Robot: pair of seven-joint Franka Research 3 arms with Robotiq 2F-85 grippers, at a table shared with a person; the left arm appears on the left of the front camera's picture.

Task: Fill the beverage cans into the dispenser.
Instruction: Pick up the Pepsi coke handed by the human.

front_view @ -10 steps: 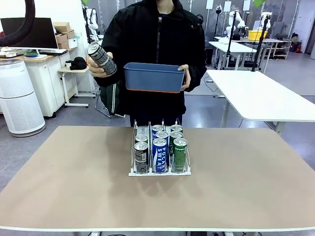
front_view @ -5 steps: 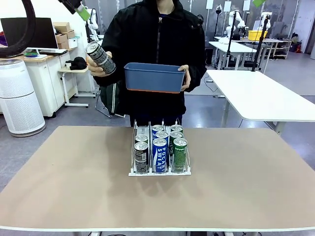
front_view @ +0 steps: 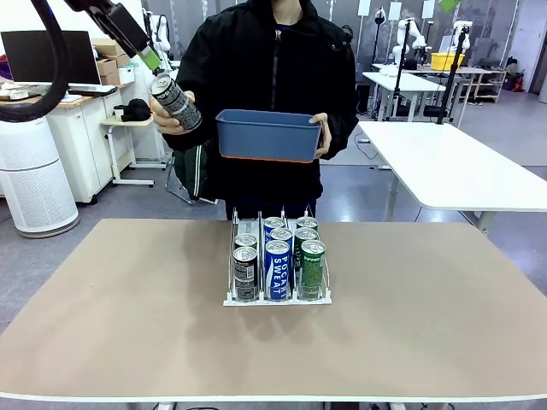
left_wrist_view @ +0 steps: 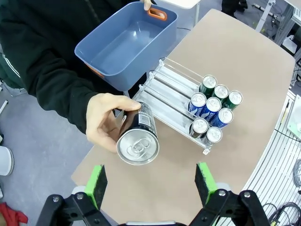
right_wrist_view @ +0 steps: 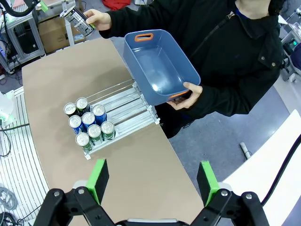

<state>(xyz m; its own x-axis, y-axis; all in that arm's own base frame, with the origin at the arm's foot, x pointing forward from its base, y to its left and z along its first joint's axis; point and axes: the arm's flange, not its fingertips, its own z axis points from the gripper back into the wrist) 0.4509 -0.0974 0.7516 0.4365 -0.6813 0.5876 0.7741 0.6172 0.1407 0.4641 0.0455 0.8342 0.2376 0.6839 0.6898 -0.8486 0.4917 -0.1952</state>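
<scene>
A person across the table holds up a dark patterned beverage can (front_view: pixel 175 102) in one hand (left_wrist_view: pixel 104 121) and a blue bin (front_view: pixel 267 134) in the other. My left gripper (front_view: pixel 147 53) hangs open just above that can; in the left wrist view the can's silver top (left_wrist_view: pixel 138 146) lies between and beyond the open gripper (left_wrist_view: pixel 150 183). The clear dispenser (front_view: pixel 233 256) stands mid-table with two dark cans (front_view: pixel 245 273), three blue cans (front_view: pixel 277 268) and three green cans (front_view: pixel 312 267) in its lanes. High over the table, my right gripper (right_wrist_view: pixel 153 181) is open and holds nothing.
The blue bin (right_wrist_view: pixel 160 66) looks empty inside. Bare tan table (front_view: pixel 128 325) lies all around the dispenser (right_wrist_view: pixel 123 104). The back halves of the dispenser's lanes (left_wrist_view: pixel 167 96) are free. A white table (front_view: pixel 453 166) stands at the far right.
My left gripper has come down into the upper left of the front view, close to the can in the person's hand. The person, bin and dispenser have stayed put.
</scene>
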